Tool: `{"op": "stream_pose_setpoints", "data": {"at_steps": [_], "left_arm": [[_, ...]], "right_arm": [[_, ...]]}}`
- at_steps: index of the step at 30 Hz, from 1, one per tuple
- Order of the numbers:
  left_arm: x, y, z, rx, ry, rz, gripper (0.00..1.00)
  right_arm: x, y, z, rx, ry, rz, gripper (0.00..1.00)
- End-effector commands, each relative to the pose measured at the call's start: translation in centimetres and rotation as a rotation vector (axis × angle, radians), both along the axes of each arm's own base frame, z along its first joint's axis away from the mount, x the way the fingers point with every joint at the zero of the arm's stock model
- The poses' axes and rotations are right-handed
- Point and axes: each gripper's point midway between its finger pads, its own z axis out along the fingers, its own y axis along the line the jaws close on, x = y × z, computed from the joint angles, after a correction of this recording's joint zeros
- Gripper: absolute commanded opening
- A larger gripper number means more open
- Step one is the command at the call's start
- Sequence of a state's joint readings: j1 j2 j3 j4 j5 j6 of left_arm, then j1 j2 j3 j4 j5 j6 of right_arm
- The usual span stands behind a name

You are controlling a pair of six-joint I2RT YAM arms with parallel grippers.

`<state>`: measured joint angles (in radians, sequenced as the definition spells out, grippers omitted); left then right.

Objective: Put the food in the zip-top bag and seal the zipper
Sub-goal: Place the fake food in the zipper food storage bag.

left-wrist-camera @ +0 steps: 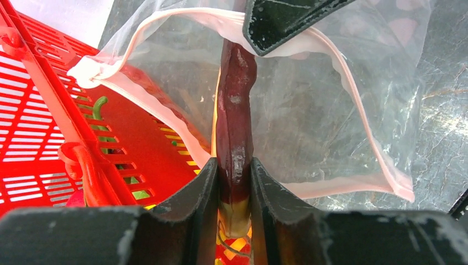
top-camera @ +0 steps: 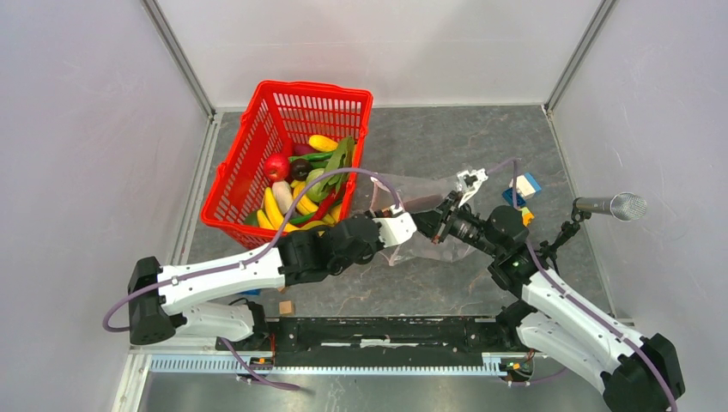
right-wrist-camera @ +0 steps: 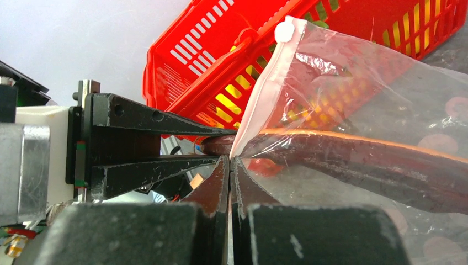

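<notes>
Scanning from the upper left of the top view, I see the red basket (top-camera: 242,163) with most of the food (top-camera: 296,193) heaped inside. Near centre, my left gripper (left-wrist-camera: 234,168) is clamped on a long dark purple toy eggplant (left-wrist-camera: 236,99), close to its tail end. It looks like light, rigid, glossy plastic, so I judge it could swivel if pinched at the tip; a hold across its narrow width suits it. Its long axis points to the top of the left wrist view, nose inside the mouth of the zip-top bag (left-wrist-camera: 325,121). That bag is thin, limp film, best held by the stiffer zipper (left-wrist-camera: 356,99). Further right, my right gripper (right-wrist-camera: 230,165) is closed tight on that pink edge, holding the mouth up.
</notes>
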<state>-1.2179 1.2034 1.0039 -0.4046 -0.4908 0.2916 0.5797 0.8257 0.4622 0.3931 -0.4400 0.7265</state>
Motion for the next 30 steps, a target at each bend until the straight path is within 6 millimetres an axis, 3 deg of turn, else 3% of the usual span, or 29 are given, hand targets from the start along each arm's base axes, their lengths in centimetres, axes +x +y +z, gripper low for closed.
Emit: {"op": "stream_pose_setpoints", "data": {"at_steps": [1, 10, 19, 23, 26, 30], "left_arm": [[-0.1, -2.6, 3.1, -0.150, 0.010, -0.025, 0.05], [-3.7, -6.6, 6.7, -0.381, 0.252, -0.155, 0.02], [-2.5, -5.5, 4.9, -0.474, 0.442, 0.039, 0.02], [-2.4, -6.0, 5.7, -0.606, 0.528, 0.036, 0.02], [-3.0, -6.8, 6.3, -0.636, 0.577, -0.009, 0.02], [-2.3, -7.3, 6.7, -0.692, 0.612, 0.036, 0.02]], "right_arm": [[-0.2, -0.6, 1.5, 0.030, -0.137, -0.018, 0.00], [-2.1, -2.1, 2.1, 0.036, -0.467, -0.029, 0.00], [-3.9, -3.7, 5.0, 0.141, -0.648, -0.070, 0.00], [-4.8, -3.6, 5.3, 0.161, -0.693, -0.041, 0.00], [-5.3, -3.8, 5.3, 0.178, -0.720, -0.035, 0.00], [-5.7, -3.8, 5.2, 0.197, -0.735, -0.028, 0.00]]}}
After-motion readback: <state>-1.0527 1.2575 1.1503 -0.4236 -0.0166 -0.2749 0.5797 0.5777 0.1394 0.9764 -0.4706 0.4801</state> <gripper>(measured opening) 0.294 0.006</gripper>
